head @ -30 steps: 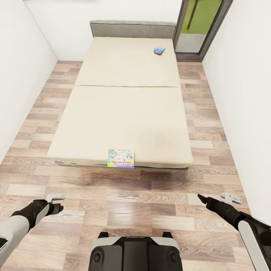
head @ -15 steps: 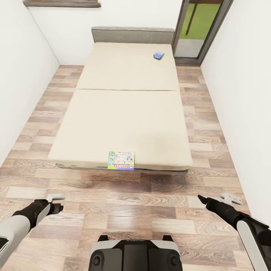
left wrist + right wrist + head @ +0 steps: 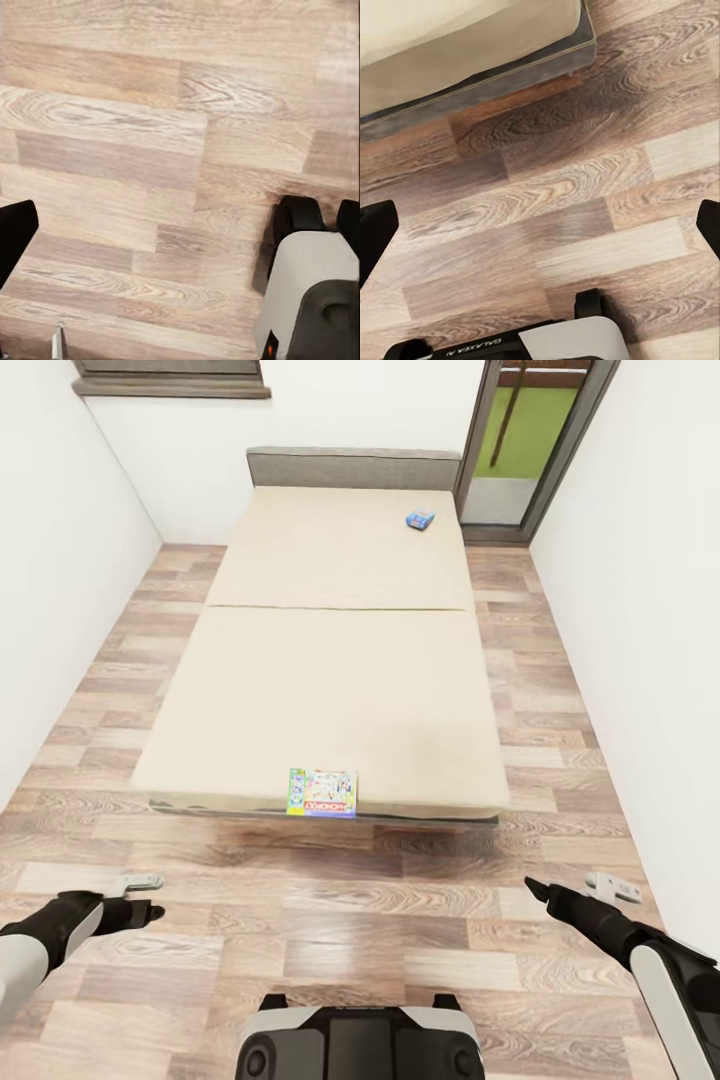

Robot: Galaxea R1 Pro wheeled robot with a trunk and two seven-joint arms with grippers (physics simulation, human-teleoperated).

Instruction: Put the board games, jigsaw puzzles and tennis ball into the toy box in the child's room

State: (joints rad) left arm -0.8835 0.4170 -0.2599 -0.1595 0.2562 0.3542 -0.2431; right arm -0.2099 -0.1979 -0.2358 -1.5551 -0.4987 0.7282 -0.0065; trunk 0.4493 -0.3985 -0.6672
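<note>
The multicoloured board game (image 3: 322, 793) lies flat at the foot edge of the bed (image 3: 330, 660). It is ahead of both end effectors, between them and a little nearer the left one, well apart from each. The small blue board game (image 3: 420, 519) lies far up the bed, close to the grey headboard (image 3: 353, 466), much farther ahead and more on the side of the right end effector.

The left end effector (image 3: 135, 900) hangs over the wood floor (image 3: 400, 920) with nothing in it. In the left wrist view two dark fingertips sit at opposite edges, spread wide apart.

The right end effector (image 3: 575, 888) also hangs over the floor, holding nothing. In the right wrist view its two dark fingertips (image 3: 375, 236) sit at far edges, spread wide apart. The corner of the bed's grey frame (image 3: 495, 71) is just ahead of it.

The robot's base (image 3: 360, 1040) is on the floor between the two arms. White walls (image 3: 640, 610) stand on both sides, and a glass door (image 3: 525, 440) is past the right end effector, beside the headboard.
</note>
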